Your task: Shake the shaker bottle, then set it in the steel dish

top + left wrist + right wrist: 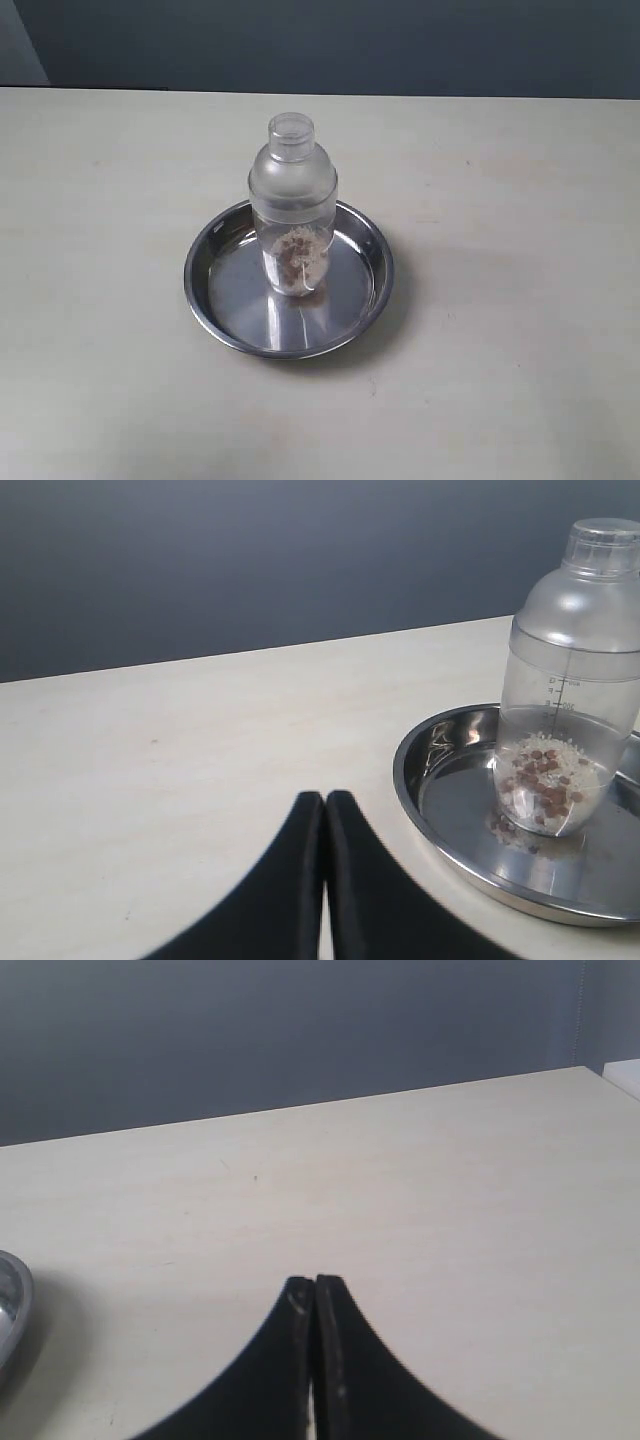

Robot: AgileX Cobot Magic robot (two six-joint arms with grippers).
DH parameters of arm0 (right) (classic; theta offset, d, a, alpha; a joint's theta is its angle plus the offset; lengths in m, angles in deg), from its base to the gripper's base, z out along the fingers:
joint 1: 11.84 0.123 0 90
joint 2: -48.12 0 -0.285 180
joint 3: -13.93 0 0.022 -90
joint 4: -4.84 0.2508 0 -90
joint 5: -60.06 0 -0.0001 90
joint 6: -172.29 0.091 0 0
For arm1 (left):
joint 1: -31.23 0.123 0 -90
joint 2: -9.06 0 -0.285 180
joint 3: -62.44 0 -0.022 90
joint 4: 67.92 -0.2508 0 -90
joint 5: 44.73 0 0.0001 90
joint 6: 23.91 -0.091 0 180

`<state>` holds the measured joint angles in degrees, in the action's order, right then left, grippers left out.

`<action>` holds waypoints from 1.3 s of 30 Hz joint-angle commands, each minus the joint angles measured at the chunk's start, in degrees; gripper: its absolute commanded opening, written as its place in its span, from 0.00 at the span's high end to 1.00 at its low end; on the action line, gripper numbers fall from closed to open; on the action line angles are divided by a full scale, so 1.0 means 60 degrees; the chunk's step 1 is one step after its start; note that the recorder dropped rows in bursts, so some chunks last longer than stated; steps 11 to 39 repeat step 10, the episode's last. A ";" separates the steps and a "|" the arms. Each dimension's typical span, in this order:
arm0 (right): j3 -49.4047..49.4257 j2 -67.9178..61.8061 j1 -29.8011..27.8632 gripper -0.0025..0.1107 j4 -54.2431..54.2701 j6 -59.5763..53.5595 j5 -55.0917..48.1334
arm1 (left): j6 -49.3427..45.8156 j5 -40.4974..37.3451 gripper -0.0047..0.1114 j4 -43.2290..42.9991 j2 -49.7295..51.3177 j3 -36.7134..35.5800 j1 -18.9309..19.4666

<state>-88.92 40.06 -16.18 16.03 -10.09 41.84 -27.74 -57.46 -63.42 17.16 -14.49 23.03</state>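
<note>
I see frosted clear plastic on the shaker bottle, mirror-glossy steel on the steel dish, and a smooth matt table.

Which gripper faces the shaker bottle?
The left gripper: its view shows the shaker bottle upright in the steel dish; the right gripper sees only the rim.

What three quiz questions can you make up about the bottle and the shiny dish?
1. True or false: the shaker bottle stands upright inside the steel dish.
2. What is in the bottom of the bottle? A) blue water B) brownish and pale grains C) a spoon
3. Fill in the gap: the left hand and the right hand are both ____ and hold nothing.

Key: 1 true; 2 B; 3 shut.
</note>
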 commanded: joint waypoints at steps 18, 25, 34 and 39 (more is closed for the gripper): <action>0.0011 0.0045 -0.0029 0.99 -0.0019 -0.0018 0.0083 | -0.0010 0.0150 0.96 -0.0069 -0.0052 -0.0048 0.0015; 0.0011 0.0045 -0.0029 0.99 -0.0019 -0.0018 0.0083 | -0.0010 0.0150 0.96 -0.0069 -0.0052 -0.0048 0.0015; 0.0011 0.0045 -0.0029 0.99 -0.0019 -0.0018 0.0083 | -0.0010 0.0150 0.96 -0.0069 -0.0052 -0.0048 0.0015; 0.0011 0.0045 -0.0029 0.99 -0.0019 -0.0018 0.0083 | -0.0010 0.0150 0.96 -0.0069 -0.0052 -0.0048 0.0015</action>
